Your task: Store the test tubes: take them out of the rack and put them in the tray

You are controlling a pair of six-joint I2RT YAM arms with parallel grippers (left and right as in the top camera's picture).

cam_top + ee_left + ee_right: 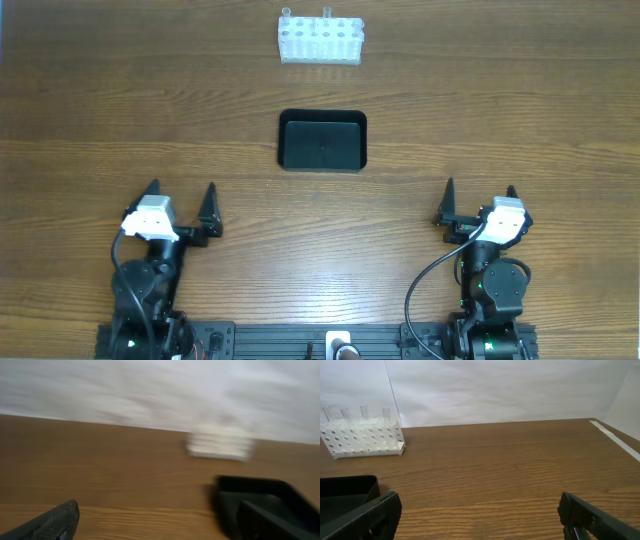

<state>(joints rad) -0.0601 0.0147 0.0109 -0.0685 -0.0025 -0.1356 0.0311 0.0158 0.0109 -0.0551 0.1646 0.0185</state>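
Nearest, by the arm bases, the left gripper (pixel 182 192) and right gripper (pixel 480 192) each hang with fingers spread apart, holding nothing. Beyond them on the table (pixel 500 100) lies the black tray (pixel 322 146), empty, and farther back stands the white rack (pixel 320 42) with the test tubes (pixel 364 411) upright in it, four as far as I can count. The task looks to be at its very start. Next, one arm must reach past the tray, close on a tube's top and lift straight up. No label or writing is readable.
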